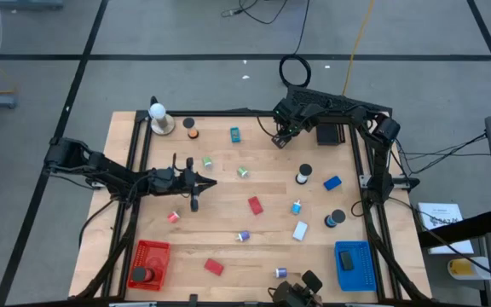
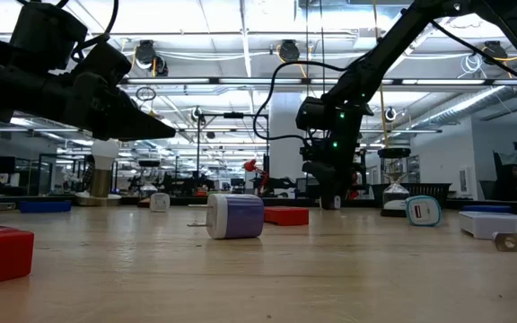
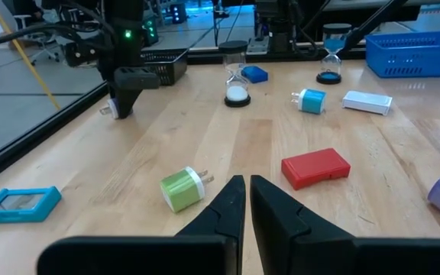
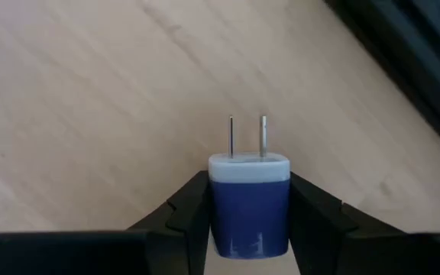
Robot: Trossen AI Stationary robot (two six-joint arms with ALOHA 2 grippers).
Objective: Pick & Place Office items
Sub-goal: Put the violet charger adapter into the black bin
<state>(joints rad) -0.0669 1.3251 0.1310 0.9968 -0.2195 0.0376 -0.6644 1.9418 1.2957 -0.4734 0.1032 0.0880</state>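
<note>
My right gripper (image 1: 280, 141) is down at the table's far edge, its fingers (image 4: 186, 210) on either side of a small blue charger plug (image 4: 249, 210) with a white face and two prongs. My left gripper (image 1: 211, 183) hovers shut at the left middle of the table, holding nothing. Just ahead of it lie a green plug (image 3: 182, 189) and a red block (image 3: 315, 166). More office items are scattered about: a teal frame (image 3: 17, 204), a purple plug (image 2: 235, 216), hourglasses with black caps (image 1: 336, 219) and a white block (image 1: 300, 230). My right gripper pinches the blue plug by its two flat sides (image 4: 215, 206) between its two fingers. The fingers come steeply from above and lie along the body, with the white face and prongs (image 4: 247, 137) pointing out past the fingertips. The plug is down at the wooden tabletop.
A red mesh basket (image 1: 150, 263) stands at the near left corner and a blue one (image 1: 354, 264) at the near right. A white ball on a tan base (image 1: 159, 119) stands at the far left corner. A black box (image 1: 329, 134) sits beside my right gripper.
</note>
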